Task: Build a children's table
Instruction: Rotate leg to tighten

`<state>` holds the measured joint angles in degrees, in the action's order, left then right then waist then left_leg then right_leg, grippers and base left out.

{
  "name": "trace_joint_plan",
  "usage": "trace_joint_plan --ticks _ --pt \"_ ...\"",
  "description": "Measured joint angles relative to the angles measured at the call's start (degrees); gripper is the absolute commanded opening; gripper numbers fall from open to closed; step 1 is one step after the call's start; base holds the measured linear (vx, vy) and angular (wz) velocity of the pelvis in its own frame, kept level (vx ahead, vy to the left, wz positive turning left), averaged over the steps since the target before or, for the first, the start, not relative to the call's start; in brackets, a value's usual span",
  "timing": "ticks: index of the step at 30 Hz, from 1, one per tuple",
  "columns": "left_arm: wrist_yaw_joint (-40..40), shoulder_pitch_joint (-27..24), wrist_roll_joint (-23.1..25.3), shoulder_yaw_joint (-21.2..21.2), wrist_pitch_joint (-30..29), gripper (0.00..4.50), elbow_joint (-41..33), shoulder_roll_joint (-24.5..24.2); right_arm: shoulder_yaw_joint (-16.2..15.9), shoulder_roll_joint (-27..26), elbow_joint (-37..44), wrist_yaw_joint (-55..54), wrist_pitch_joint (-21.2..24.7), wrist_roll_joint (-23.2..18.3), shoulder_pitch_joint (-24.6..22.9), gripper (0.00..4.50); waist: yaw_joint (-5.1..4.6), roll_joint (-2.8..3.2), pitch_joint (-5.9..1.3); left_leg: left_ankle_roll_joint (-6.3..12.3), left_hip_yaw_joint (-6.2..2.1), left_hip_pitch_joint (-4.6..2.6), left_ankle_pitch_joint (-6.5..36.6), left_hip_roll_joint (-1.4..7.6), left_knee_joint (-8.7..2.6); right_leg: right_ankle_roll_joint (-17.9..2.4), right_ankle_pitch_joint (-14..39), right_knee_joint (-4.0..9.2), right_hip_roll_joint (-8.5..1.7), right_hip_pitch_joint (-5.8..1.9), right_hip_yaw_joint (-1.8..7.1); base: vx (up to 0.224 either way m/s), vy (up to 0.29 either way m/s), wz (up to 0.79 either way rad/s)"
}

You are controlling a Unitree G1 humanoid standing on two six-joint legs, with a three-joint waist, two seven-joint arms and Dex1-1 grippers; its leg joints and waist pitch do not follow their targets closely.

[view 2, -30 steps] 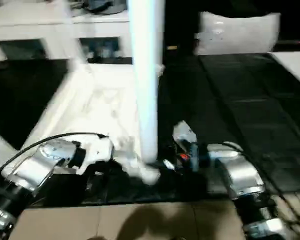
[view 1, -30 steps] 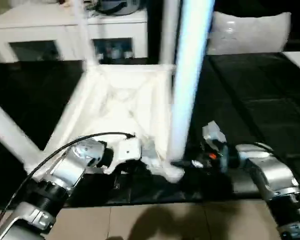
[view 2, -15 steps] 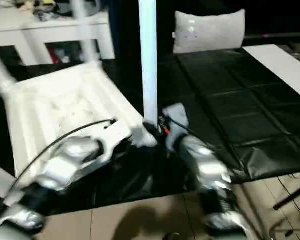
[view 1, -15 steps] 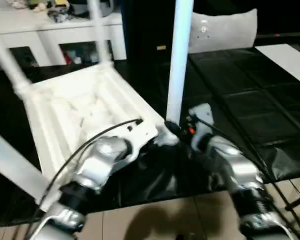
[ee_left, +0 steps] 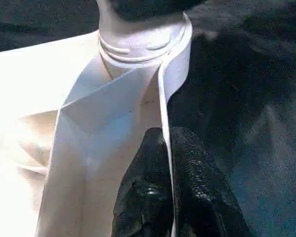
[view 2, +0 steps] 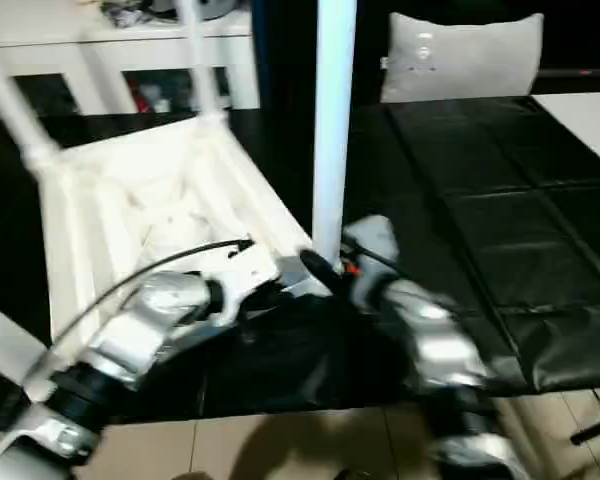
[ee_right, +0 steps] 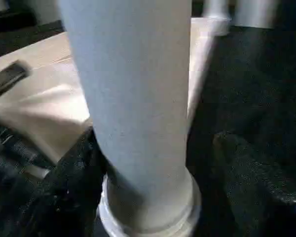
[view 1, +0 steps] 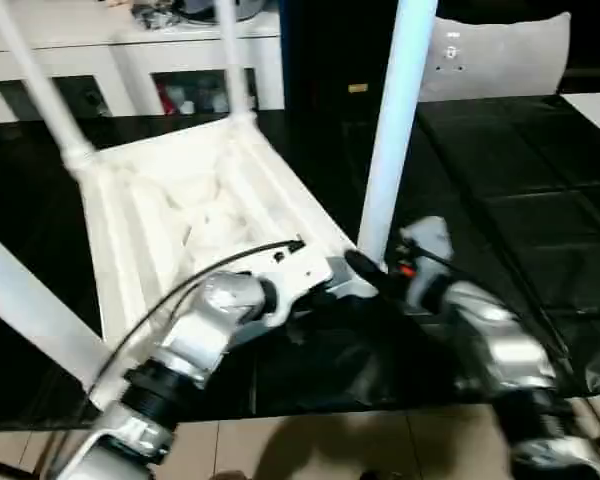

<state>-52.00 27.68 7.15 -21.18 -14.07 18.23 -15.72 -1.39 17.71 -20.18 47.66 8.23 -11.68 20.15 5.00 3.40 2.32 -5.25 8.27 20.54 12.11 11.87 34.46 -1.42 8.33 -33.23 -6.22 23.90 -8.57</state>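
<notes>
Children's table: white throughout, underside ribbed, legs plain white. Bench: black cover with a creased grid pattern. Far cabinet: white. Forearms: silver. Both end effectors' fingers: black.

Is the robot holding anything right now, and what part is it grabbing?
Yes. The left gripper pinches the thin side rim of the upside-down white plastic table top, near a corner socket. The right gripper stands open around the white leg, not squeezing it.

Left arm: silver forearm, black cable looped over it, black ribbed collar | Right arm: silver, rounded, small orange mark at wrist | Fingers: black, textured
</notes>
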Motion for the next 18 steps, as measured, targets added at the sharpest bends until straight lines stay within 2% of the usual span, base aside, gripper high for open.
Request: trace_joint_plan --ticks 6,8,12,18 --pt "-8.38 0.22 -2.18 -0.30 8.13 0.00 3.09 -5.34 -1.57 7.61 2.23 13.17 -2.01 -2.07 -0.74 3.83 0.41 0.00 0.00 -0.22 0.01 -0.27 0.08 -0.01 0.03 0.09 -0.05 0.02 -0.01 -0.30 0.03 0.000 0.000 0.00" --pt "-10.15 0.62 -2.35 -0.73 10.16 0.00 4.14 -6.30 -1.77 8.79 2.23 16.66 -2.03 -2.62 -0.73 3.56 0.42 0.00 0.00 -0.23 0.01 -0.43 0.08 0.00 0.02 0.10 -0.05 0.03 -0.01 -0.46 0.03 0.000 0.000 0.00" --pt "-15.83 1.15 -3.04 -2.03 13.89 0.00 4.75 -8.93 -4.46 10.65 2.04 24.57 -1.99 -4.04 -0.43 3.22 0.67 0.00 0.00 -0.23 0.00 -0.44 0.09 0.01 0.01 0.11 -0.04 0.06 -0.01 -0.51 0.01 0.000 0.000 0.00" --pt "-21.39 1.49 -3.98 -3.67 17.83 0.00 4.75 -10.39 -6.81 11.26 1.70 30.49 -2.22 -4.26 0.46 2.78 2.21 -0.06 -0.02 -0.22 0.02 -0.42 0.08 -0.02 0.01 0.10 -0.04 0.07 -0.07 -0.51 0.04 0.000 0.000 0.00"
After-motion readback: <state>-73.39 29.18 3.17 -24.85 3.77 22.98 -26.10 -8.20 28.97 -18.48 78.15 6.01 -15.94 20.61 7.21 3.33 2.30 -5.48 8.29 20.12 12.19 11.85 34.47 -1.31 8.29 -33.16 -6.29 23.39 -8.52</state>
